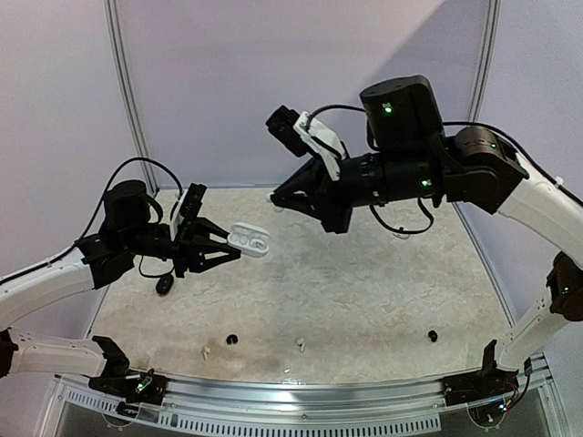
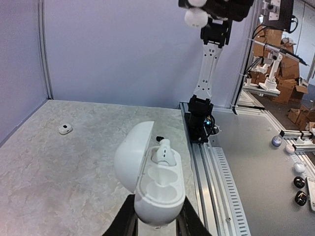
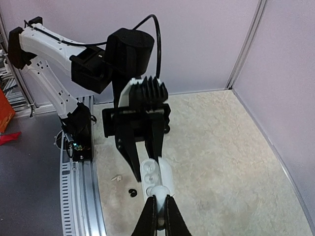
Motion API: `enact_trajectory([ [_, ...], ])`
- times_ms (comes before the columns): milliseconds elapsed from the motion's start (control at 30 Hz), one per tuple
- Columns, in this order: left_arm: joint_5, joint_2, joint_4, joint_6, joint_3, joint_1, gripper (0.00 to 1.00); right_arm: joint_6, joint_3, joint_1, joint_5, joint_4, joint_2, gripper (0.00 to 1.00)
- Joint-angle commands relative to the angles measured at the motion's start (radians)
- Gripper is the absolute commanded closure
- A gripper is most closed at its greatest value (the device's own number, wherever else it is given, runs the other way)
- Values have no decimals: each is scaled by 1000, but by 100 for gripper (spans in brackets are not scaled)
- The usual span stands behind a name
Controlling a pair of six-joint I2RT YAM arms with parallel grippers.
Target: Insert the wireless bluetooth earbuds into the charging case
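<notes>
Pinching a white short-stemmed plastic earbud between fingers pressed almost together, the right gripper hangs above the open case without touching it. The left gripper is clamped on the lower end of that case, a white pebble-shaped plastic charging case. It holds the case clear of the table with the lid hinged back and both sockets exposed.

Progress, as a judgement: early.
- Done: one seated white earbud occupies the far socket.
- In hand: the pinched earbud is not yet inserted. The near socket is bare and is its likely destination.
- Left: four earbuds lie loose on the beige speckled table, near its front edge. They are a loose white earbud, a second loose white earbud, a round black earbud and a second round black earbud.

Farther out, a dark pebble-shaped object lies beside the left arm. A small white pebble-shaped object lies toward the right side. Both are probably further cases, but they are too small to confirm.

Count:
- Earbuds: six (four white, two black).
- Seated: one. Gripped: one. Loose: four.
- Open cases: one.
- Possible further cases: two.
</notes>
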Motion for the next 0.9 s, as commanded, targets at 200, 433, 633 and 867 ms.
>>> enact_trajectory([
  [200, 21, 8, -88, 105, 49, -28, 100, -231, 217, 45, 3, -109, 237, 100],
  [433, 12, 16, -90, 92, 53, -29, 100, -260, 238, 47, 17, -158, 289, 100],
  [633, 10, 20, -83, 93, 54, -31, 100, -275, 238, 47, 38, -181, 314, 100],
  [867, 14, 28, -80, 95, 59, -37, 100, -286, 240, 47, 76, -167, 329, 100],
])
